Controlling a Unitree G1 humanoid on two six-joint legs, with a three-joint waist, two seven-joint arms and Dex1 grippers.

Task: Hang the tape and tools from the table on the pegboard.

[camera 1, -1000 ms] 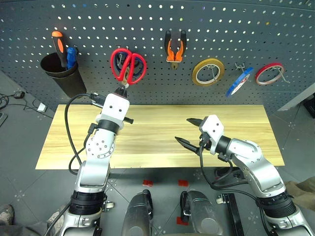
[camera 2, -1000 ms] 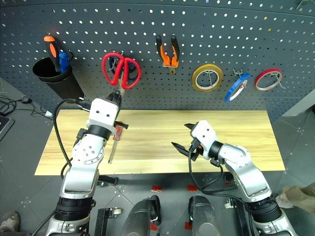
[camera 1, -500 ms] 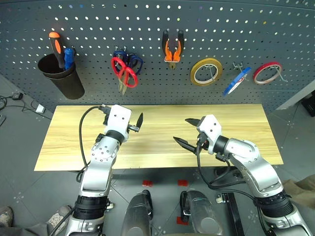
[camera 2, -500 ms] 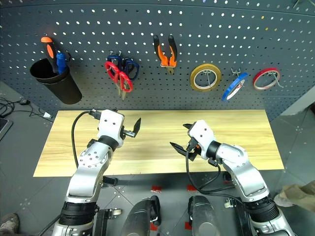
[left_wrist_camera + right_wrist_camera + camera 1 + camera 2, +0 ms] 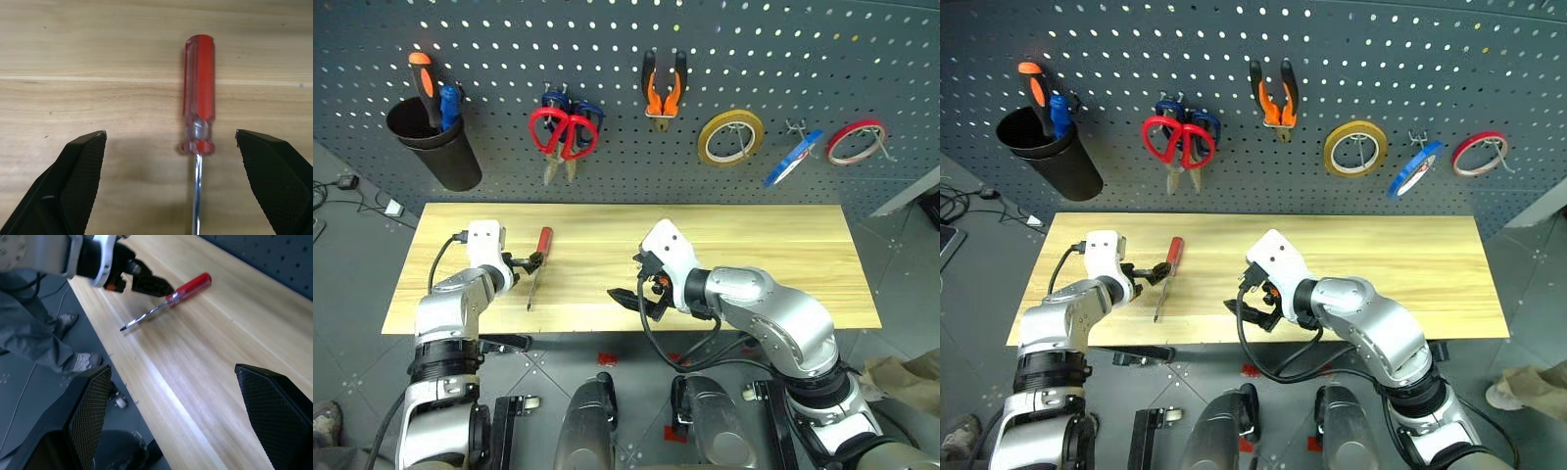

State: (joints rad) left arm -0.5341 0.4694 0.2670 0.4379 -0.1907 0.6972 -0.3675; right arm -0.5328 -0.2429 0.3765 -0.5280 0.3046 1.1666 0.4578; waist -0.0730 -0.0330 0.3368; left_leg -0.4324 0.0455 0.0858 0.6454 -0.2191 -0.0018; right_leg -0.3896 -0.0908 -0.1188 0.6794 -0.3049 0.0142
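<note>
Status: the red-handled scissors point(image 5: 564, 134), the pliers point(image 5: 662, 95) and the blue tape point(image 5: 791, 159) hang on the pegboard point(image 5: 607, 59). The yellow roll point(image 5: 729, 138) and red roll point(image 5: 856, 142) hang either side of the blue tape, and a black cup point(image 5: 435, 147) at the board's 9 o'clock edge holds the orange-handled screwdriver point(image 5: 424, 86). The blue-handled scissors point(image 5: 570, 102) sit behind the red pair.

Outstanding item: the red-handled screwdriver point(image 5: 537, 264) lies flat on the tabletop point(image 5: 783, 255) toward its 9 o'clock end, handle pointing to 12 o'clock toward the board and shaft running to 6 o'clock toward the near edge.

Left gripper point(image 5: 527, 264): low over the tabletop, just beside the screwdriver, jaws spread wide and empty. In the left wrist view the handle's collar lies between the two fingers point(image 5: 73, 181), nearer the far one, apparently untouched.

Right gripper point(image 5: 634, 281): jaws spread, empty, near the tabletop's middle, well apart from the tool.

Judgement: the step in hand is picking up the screwdriver. To do it well, the left gripper should centre the handle between its jaws and descend until they straddle it. It should close on the thick red handle, not the thin shaft, which would slip or pivot. A grip at mid-handle should keep the tool from swinging when lifted.
</note>
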